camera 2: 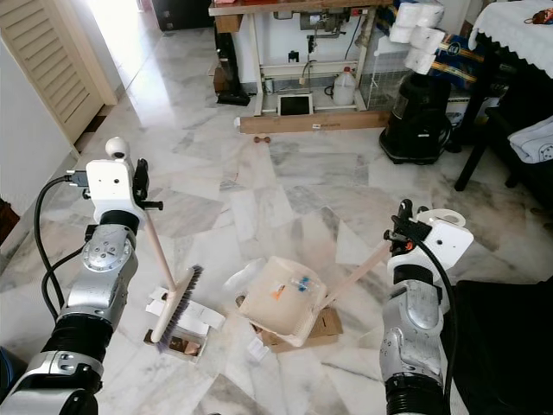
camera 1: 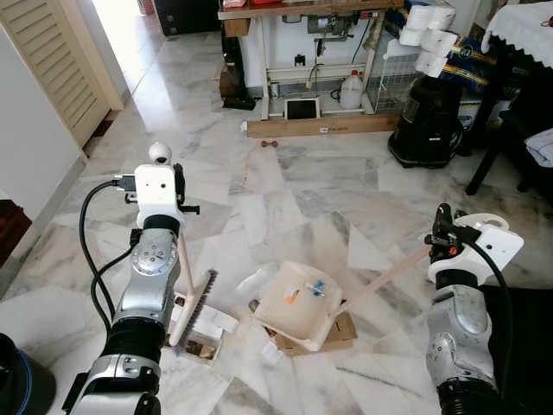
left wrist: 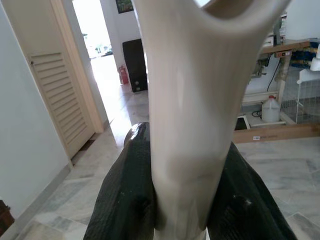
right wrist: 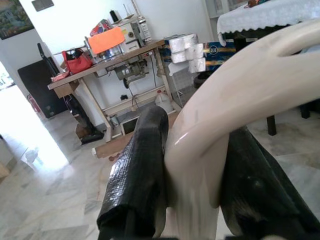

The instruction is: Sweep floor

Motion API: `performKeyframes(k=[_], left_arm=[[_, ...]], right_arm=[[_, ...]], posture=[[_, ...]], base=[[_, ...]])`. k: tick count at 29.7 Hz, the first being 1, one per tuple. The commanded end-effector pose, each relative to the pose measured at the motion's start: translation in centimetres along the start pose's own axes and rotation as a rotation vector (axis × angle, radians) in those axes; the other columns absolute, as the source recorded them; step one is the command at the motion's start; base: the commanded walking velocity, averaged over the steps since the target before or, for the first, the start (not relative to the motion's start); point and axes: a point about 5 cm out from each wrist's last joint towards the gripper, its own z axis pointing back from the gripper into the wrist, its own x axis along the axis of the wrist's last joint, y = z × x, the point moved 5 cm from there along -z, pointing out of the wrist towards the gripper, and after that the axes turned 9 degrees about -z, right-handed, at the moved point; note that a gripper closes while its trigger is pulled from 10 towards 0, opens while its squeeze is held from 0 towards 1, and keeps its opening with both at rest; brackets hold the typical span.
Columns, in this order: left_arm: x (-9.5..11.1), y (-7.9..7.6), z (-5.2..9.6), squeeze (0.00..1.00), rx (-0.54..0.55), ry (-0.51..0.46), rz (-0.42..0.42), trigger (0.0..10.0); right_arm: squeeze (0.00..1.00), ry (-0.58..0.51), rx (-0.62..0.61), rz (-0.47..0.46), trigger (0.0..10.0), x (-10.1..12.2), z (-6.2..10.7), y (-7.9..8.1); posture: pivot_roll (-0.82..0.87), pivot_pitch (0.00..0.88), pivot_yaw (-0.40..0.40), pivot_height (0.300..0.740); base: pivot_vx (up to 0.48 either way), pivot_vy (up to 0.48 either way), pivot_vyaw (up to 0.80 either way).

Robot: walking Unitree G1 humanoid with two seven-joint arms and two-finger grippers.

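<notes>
Marble floor (camera 1: 285,190) — left gripper (left wrist: 182,200) clamps the broom (camera 1: 192,303), right gripper (right wrist: 195,200) clamps the dustpan (camera 1: 298,304) handle.

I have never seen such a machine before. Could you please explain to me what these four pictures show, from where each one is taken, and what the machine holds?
This is a humanoid robot sweeping a home's marble floor. The two wide pictures come from a stereo camera on its head, looking down past its silver arms. The two close pictures come from cameras on the wrists, looking along each arm's black jaws.

The left gripper has its jaws shut on the cream handle of a brush, whose bristles rest on the floor among paper scraps. The right gripper has its jaws shut on the handle of a cream dustpan, which sits on flat cardboard and holds a few small bits of litter. Further back stand a sewing table and a white jug.
</notes>
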Motion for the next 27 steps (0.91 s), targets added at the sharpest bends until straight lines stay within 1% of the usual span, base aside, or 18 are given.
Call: performKeyframes(k=[1, 5, 9, 12, 17, 18, 20, 27], left_arm=[[1.9, 0.4, -0.3, 0.00, 0.016, -0.070, 0.003, 10.0], [2.1, 0.0, -0.4, 0.00, 0.006, -0.071, 0.007, 10.0], [2.0, -0.3, -0.3, 0.00, -0.001, -0.065, 0.009, 10.0], [1.9, -0.4, -0.2, 0.00, -0.002, -0.064, 0.012, 10.0], [1.9, -0.4, 0.0, 0.00, -0.004, -0.064, 0.012, 10.0], [1.9, -0.4, 0.0, 0.00, -0.005, -0.063, 0.011, 10.0], [1.9, -0.5, 0.0, 0.00, -0.007, -0.062, 0.010, 10.0], [2.0, -0.9, 0.0, 0.00, -0.011, -0.060, 0.008, 10.0]], right_arm=[[0.00, -0.090, 0.036, -0.020, 10.0, 2.2, -0.8, 1.5], [0.00, -0.092, 0.029, -0.033, 10.0, 2.2, -0.7, 1.4], [0.00, -0.096, 0.041, -0.052, 10.0, 2.2, -0.7, 1.9], [0.00, -0.088, 0.044, -0.036, 10.0, 2.0, -0.7, 2.0], [0.00, -0.088, 0.045, -0.036, 10.0, 1.7, -0.6, 2.1], [0.00, -0.087, 0.047, -0.036, 10.0, 1.7, -0.5, 2.2], [0.00, -0.083, 0.050, -0.042, 10.0, 1.6, -0.5, 2.3], [0.00, -0.076, 0.054, -0.056, 10.0, 1.4, -0.6, 2.4]], posture=[[-0.08, 0.000, 0.106, 0.740], [-0.08, 0.000, 0.110, 0.740], [-0.09, 0.000, 0.114, 0.740], [-0.09, 0.000, 0.114, 0.740], [-0.09, 0.000, 0.114, 0.740], [-0.09, 0.000, 0.112, 0.740], [-0.09, 0.000, 0.111, 0.740], [-0.09, 0.000, 0.108, 0.740]], base=[[0.000, 0.000, 0.00], [0.000, 0.000, 0.00], [0.000, 0.271, 0.00], [0.000, 0.355, 0.00], [0.000, 0.382, 0.00], [0.000, 0.420, 0.80], [0.000, 0.420, 0.45], [0.000, 0.422, 0.00]])
